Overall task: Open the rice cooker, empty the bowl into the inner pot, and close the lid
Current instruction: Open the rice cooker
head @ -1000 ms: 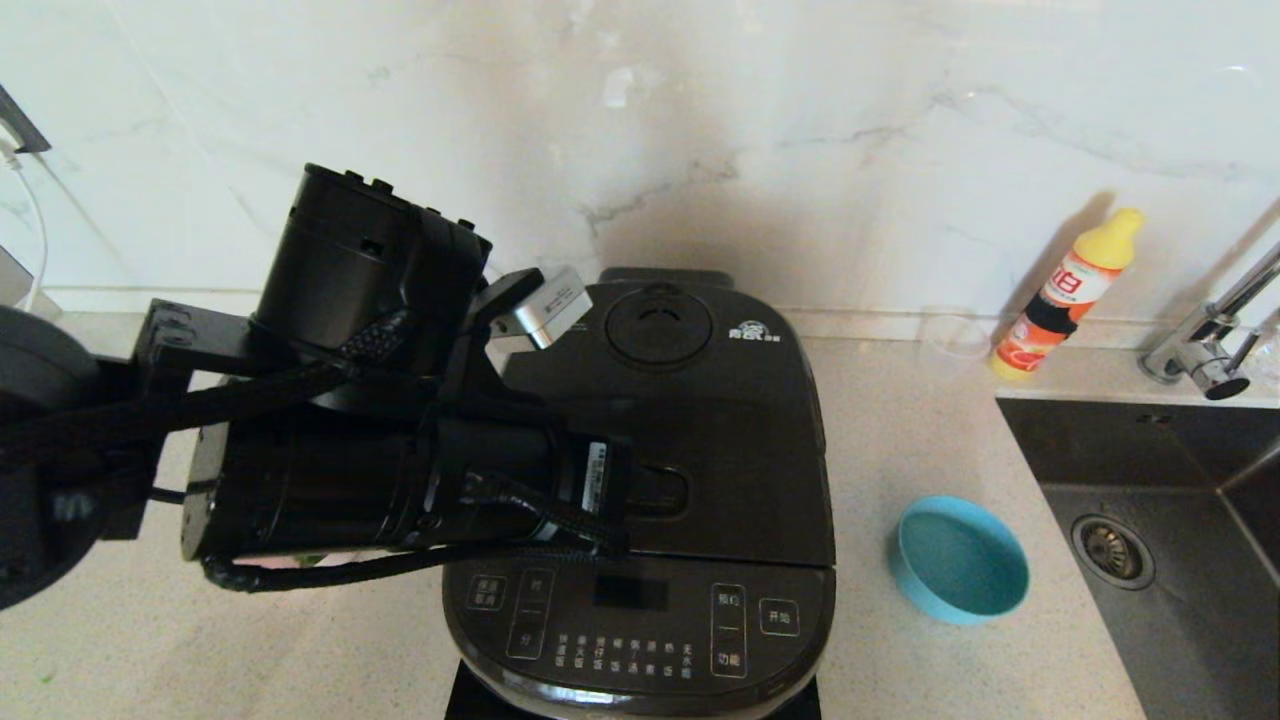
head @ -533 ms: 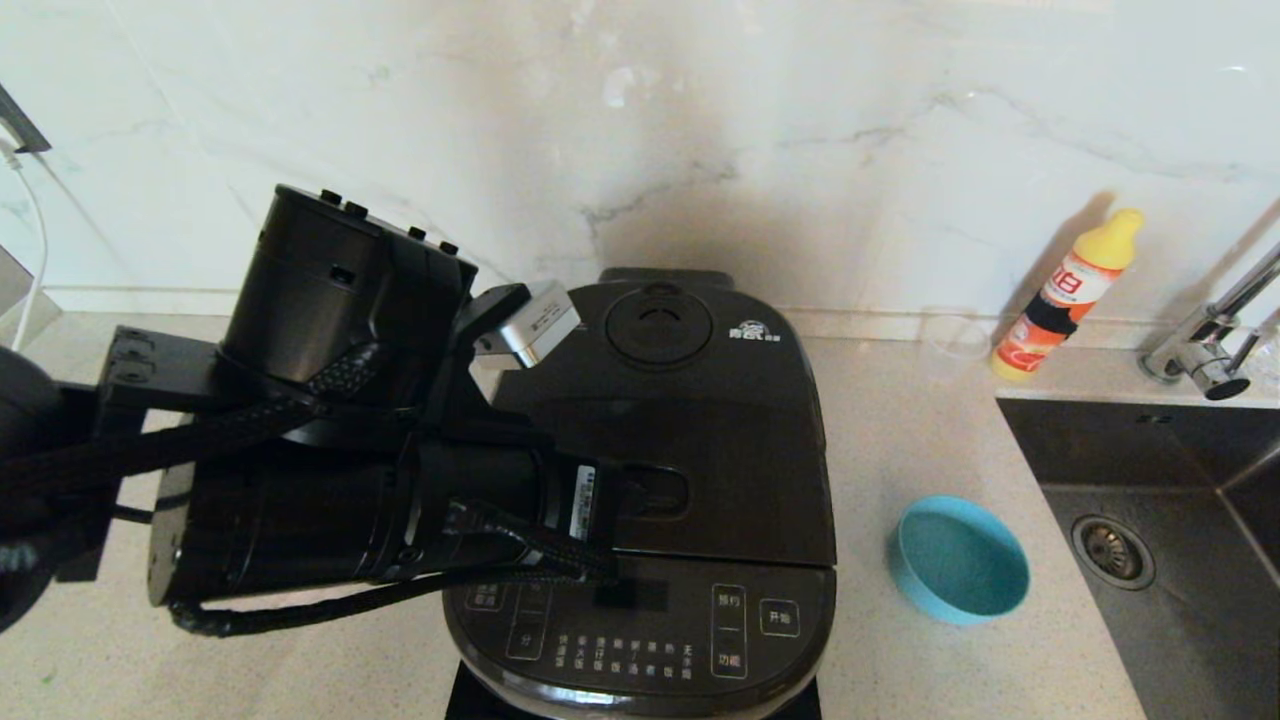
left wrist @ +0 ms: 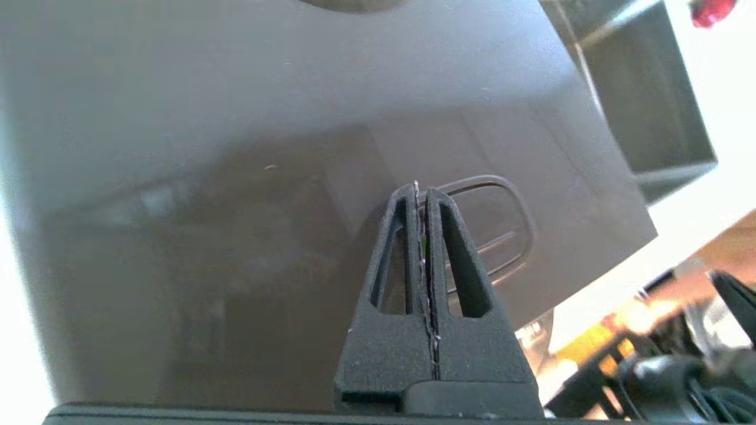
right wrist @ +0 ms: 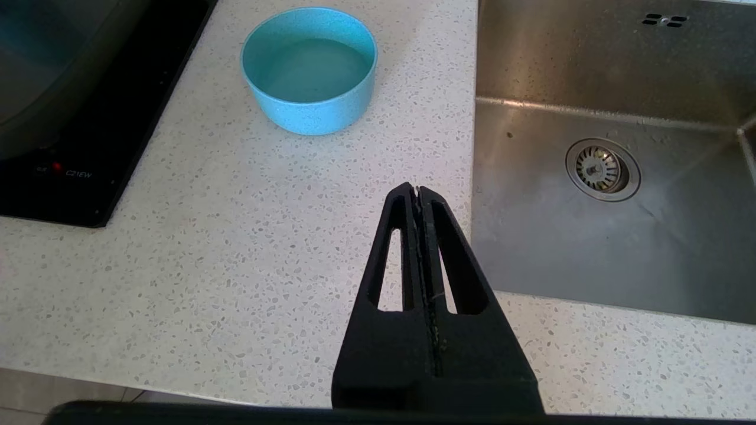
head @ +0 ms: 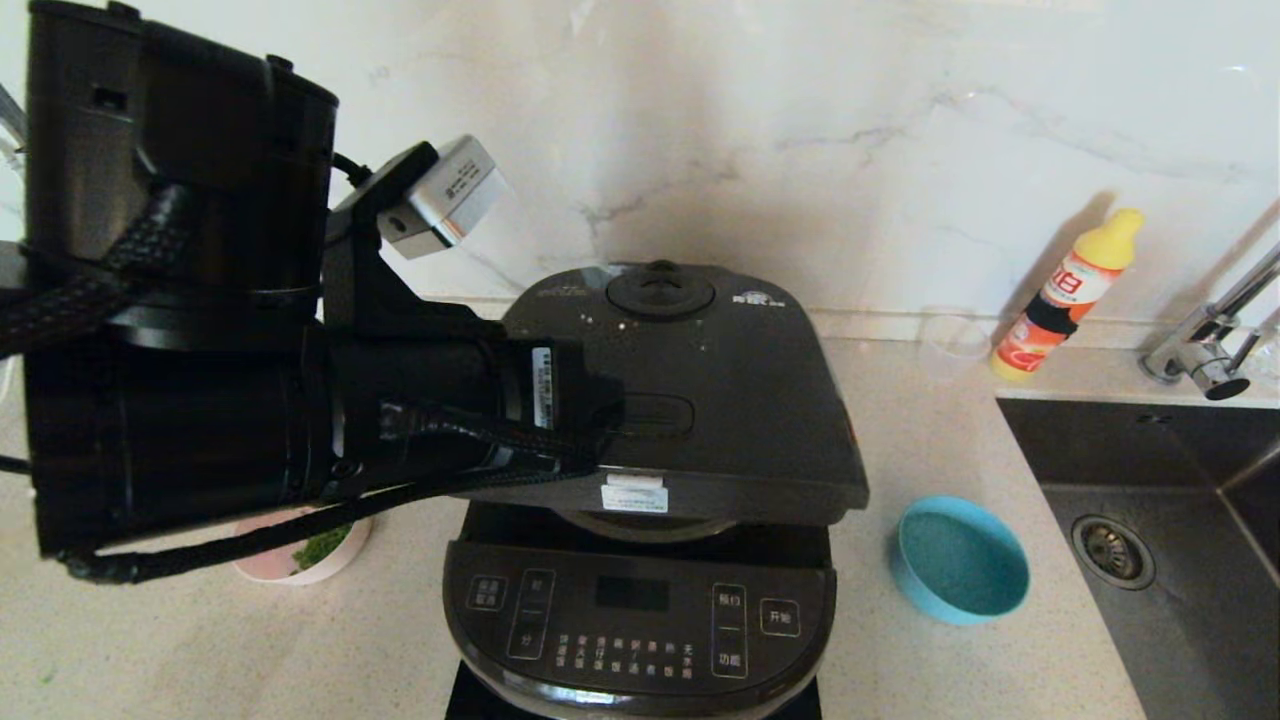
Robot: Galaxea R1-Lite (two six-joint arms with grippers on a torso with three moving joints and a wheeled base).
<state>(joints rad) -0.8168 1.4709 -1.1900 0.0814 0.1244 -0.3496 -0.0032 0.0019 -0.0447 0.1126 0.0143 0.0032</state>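
The black rice cooker (head: 640, 620) stands at the middle front of the counter. Its lid (head: 740, 400) is raised a little at the front, with a dark gap above the control panel. The inner pot is hidden under it. My left gripper (head: 612, 420) is shut and empty, its tips over the near end of the oblong release button (head: 660, 415); the left wrist view shows the gripper (left wrist: 420, 189) and the button (left wrist: 496, 218). A blue bowl (head: 960, 560) sits right of the cooker. My right gripper (right wrist: 417, 190) is shut and empty above the counter, near that bowl (right wrist: 309, 68).
A pink bowl with green bits (head: 300, 555) sits left of the cooker, partly hidden by my left arm. A yellow bottle (head: 1070, 290) and a clear glass (head: 955, 335) stand by the wall. The sink (head: 1150, 480) and tap (head: 1210, 340) are at the right.
The lid has sprung up from shut to ajar at the front. My left arm has risen and drawn back to the left, uncovering the pink bowl.
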